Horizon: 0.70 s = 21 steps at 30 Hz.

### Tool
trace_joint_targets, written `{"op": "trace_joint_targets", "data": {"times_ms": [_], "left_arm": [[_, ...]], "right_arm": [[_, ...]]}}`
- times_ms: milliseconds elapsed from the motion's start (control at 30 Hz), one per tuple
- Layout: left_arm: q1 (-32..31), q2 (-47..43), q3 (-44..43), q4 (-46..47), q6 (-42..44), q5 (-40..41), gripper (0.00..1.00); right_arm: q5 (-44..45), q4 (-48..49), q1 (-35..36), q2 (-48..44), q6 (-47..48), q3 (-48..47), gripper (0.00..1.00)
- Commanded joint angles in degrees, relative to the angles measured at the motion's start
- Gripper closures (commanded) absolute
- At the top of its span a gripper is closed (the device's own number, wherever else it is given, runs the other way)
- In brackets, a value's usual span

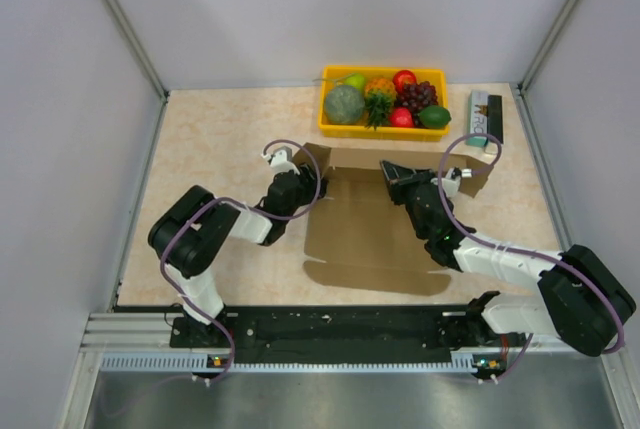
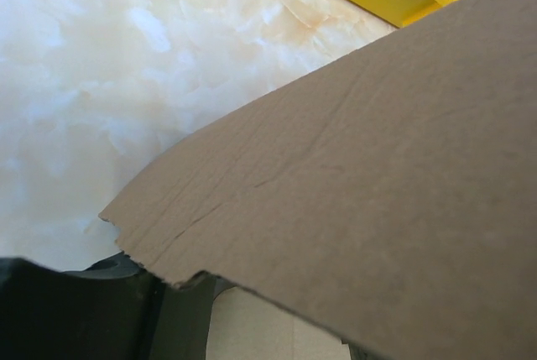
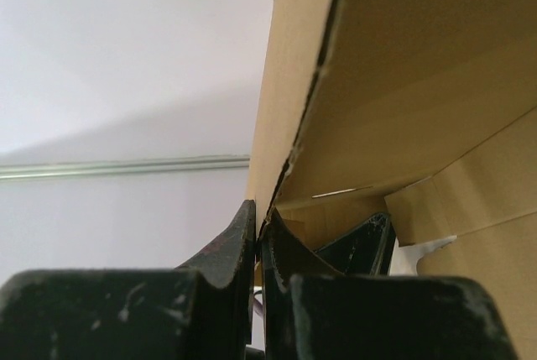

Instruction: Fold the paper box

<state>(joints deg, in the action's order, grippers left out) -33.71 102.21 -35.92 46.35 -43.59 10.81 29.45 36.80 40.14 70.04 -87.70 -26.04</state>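
1. Paper box [image 1: 365, 224] is lying mid-table [image 1: 220, 139], beige marbled top; white walls [image 1: 300, 9] are enclosing it.
2. Right gripper [image 3: 258, 221] is pinching a box wall edge.
3. Left gripper [image 1: 308, 177] is sitting at the left flap; can't tell its grip.

The paper box [image 1: 365, 224] is plain brown, and the counter [image 1: 220, 139] has a beige marble pattern. The tray [image 1: 383, 131] is bright yellow; the small carton [image 1: 485, 116] is green, white and black.

- The paper box [image 1: 365, 224] lay at the centre of the frame on the table [image 1: 220, 139].
- The fruit tray [image 1: 382, 132] sat behind it, at upper centre.
- A small carton [image 1: 485, 117] lay just right of the fruit tray, at upper right.
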Motion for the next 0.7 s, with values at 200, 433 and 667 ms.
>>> {"op": "trace_joint_targets", "data": {"times_ms": [200, 433, 667], "left_arm": [[-1.1, 0.8, 4.1, 10.8, 2.5, -5.2, 0.58], [-2.3, 1.5, 3.3, 19.0, 4.6, -13.4, 0.62], [-4.1, 1.9, 1.5, 16.5, 5.9, -14.8, 0.53]], "right_arm": [[-2.2, -2.0, -0.1, 0.4, 0.3, -1.8, 1.00], [-2.4, -2.6, -0.2, 0.2, -1.2, -2.0, 1.00], [-2.0, -4.5, -0.3, -0.9, -3.0, -1.6, 1.00]]}}
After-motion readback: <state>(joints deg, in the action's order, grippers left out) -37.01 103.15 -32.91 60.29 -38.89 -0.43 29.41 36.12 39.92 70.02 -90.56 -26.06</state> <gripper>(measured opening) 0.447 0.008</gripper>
